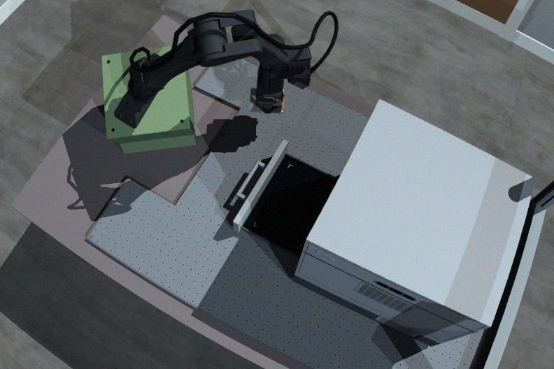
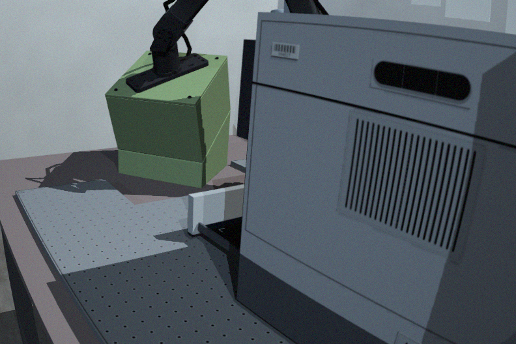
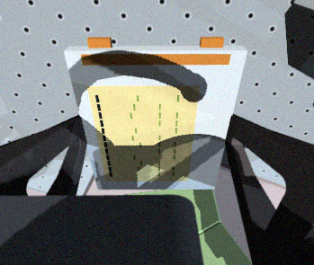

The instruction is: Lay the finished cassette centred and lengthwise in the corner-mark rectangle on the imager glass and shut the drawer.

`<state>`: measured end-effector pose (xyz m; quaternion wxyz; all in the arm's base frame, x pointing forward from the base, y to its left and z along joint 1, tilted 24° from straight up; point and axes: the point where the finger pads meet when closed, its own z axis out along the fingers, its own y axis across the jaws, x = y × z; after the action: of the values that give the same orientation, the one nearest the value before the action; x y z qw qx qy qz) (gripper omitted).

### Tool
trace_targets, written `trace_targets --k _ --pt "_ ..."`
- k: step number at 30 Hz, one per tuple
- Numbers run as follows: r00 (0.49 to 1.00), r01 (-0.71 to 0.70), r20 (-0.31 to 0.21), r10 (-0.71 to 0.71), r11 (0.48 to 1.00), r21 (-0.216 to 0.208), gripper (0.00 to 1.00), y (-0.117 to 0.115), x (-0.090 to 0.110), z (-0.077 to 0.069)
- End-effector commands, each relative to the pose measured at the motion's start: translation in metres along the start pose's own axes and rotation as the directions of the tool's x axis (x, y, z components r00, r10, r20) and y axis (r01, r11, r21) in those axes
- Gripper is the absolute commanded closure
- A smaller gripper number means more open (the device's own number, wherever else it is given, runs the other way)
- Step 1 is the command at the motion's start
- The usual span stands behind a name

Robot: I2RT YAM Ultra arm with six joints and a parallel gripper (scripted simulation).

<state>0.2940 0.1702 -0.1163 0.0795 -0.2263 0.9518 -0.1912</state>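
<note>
My gripper point(image 1: 268, 103) is shut on the cassette FINISHED point(image 3: 155, 116) and holds it above the perforated bench. The cassette is a clear plate with an orange bar and two orange tabs at its far end and a yellow gel with dashed lanes. In the wrist view my fingers grip its two long sides. The gel imager IM point(image 1: 415, 212) is a large white box at the right. Its drawer point(image 1: 286, 198) stands open toward me, with dark glass, white corner marks and a pale front panel with a handle point(image 1: 258, 191). The gripper is behind and left of the drawer. In the side view the imager hides the gripper.
The arm stands on a green block point(image 1: 150, 98) at the left. The perforated bench plates point(image 1: 161, 240) lie on a pinkish table. In the side view the drawer front point(image 2: 215, 206) juts out left of the imager.
</note>
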Motion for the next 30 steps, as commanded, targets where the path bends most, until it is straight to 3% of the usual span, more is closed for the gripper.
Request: trace_targets --k 1,7,13,15,22,30 --pt "0.993 0.114 0.025 -0.114 0.993 0.004 1.0 -0.016 -0.001 -0.006" --pt "0.951 0.31 0.024 -0.31 0.951 0.003 1.0 -0.044 0.002 -0.006" --pt "0.87 0.492 0.025 -0.492 0.87 0.003 1.0 -0.073 0.004 -0.005" --pt "0.87 0.492 0.025 -0.492 0.87 0.003 1.0 -0.073 0.004 -0.005" --pt "0.733 0.68 0.023 -0.68 0.733 0.011 1.0 -0.108 0.007 -0.005" --pt "0.527 0.849 0.018 -0.849 0.528 0.018 1.0 -0.147 0.01 -0.004"
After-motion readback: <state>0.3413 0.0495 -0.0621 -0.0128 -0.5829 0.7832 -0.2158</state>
